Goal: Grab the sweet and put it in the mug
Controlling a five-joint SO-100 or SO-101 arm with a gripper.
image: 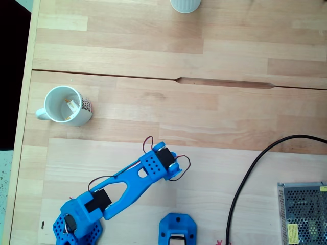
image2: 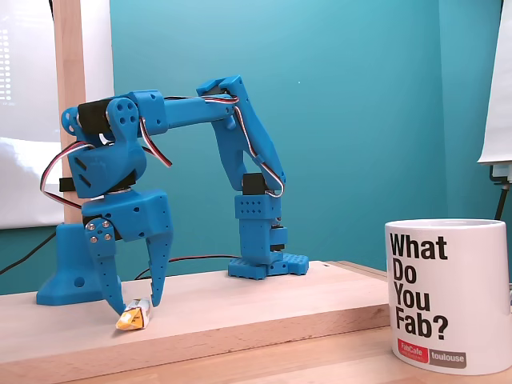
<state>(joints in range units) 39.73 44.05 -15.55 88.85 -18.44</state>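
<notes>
In a fixed view from the side, my blue gripper [image2: 138, 306] points straight down, closing. Its two fingertips rest on the raised wooden board either side of the sweet [image2: 134, 317]. The sweet is a tiny white wrapped candy with orange ends, lying flat on the board. The white mug [image2: 444, 292] with black lettering stands in the right foreground on the lower table. In a fixed view from above, the mug [image: 52, 97] stands at the left with a similar candy [image: 70, 106] inside. There my arm's wrist [image: 153, 166] covers the gripper and the sweet.
A pale ribbed cup [image: 185, 5] stands at the far edge. A black cable [image: 245, 178] curves around a metal mesh box [image: 302, 212] at the lower right. Another blue printed base [image: 177, 229] sits at the bottom edge. The table's left edge is close to the mug.
</notes>
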